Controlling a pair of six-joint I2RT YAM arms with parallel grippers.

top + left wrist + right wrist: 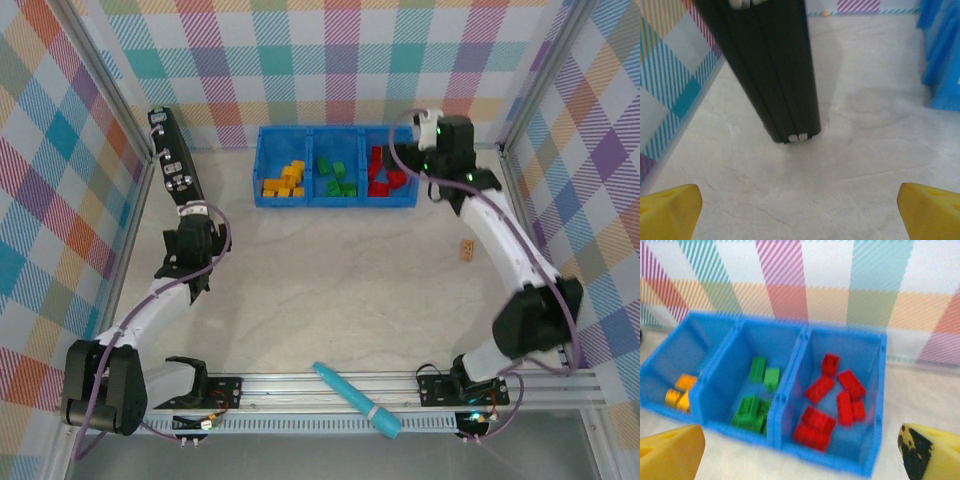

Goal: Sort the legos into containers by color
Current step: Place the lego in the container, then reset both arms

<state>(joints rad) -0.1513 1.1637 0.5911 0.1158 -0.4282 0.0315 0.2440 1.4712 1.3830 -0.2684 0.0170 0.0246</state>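
Note:
The blue container stands at the back of the table with three compartments. Orange legos lie in its left one, green legos in the middle, red legos in the right. My right gripper hovers at the bin's right end. In the right wrist view it is open and empty, facing the container with red legos, green legos and orange legos. My left gripper stands at the left, open and empty over bare table.
A long black bar stands by the left wall, its end just ahead of the left gripper. A small card lies on the right of the table. A teal marker-like stick rests across the front rail.

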